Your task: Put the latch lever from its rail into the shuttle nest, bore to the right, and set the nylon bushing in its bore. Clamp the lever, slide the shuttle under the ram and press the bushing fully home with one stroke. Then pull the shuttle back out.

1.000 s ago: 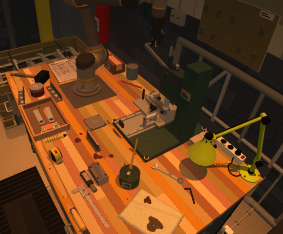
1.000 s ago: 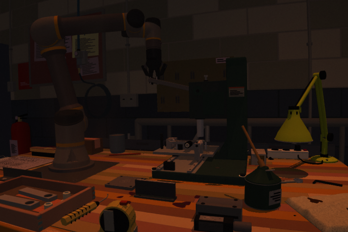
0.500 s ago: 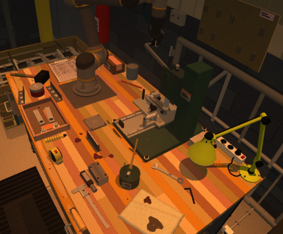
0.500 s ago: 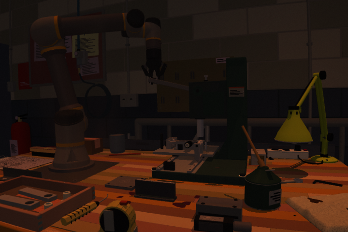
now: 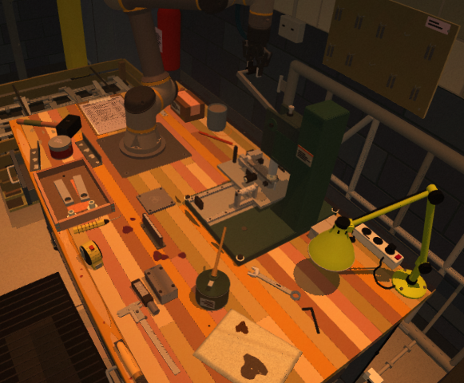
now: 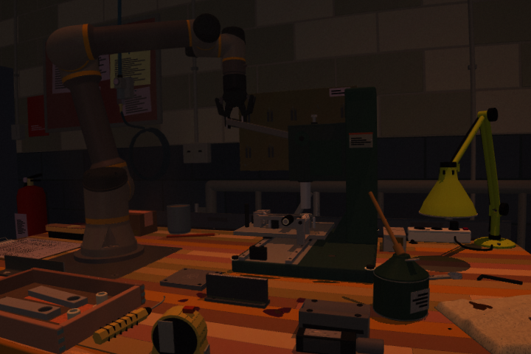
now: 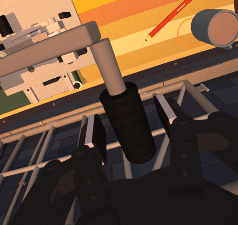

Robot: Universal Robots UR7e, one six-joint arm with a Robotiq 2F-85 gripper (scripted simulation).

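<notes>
The latch lever [image 5: 252, 167] lies clamped in the shuttle nest [image 5: 248, 177], which sits under the ram [image 6: 305, 196] of the green press [image 5: 306, 165]; the bushing is too small to make out there. High above the back of the bench, my gripper [image 7: 131, 129] is open around the black grip [image 7: 128, 121] of the press handle [image 5: 253, 84], and the fingers stand clear of it on either side. The handle bar [image 6: 258, 127] slopes up from the press head to the grip. Two spare levers [image 5: 72, 189] and bushings [image 5: 81, 208] lie in the parts tray.
The bench's rear rail and pipe guard [image 5: 384, 119] run right behind the gripper. A grey cup [image 5: 217, 116] and a red pencil [image 5: 215, 137] lie below it. An oil pot with a brush [image 5: 212, 288], a yellow lamp [image 5: 335, 247] and hand tools fill the front.
</notes>
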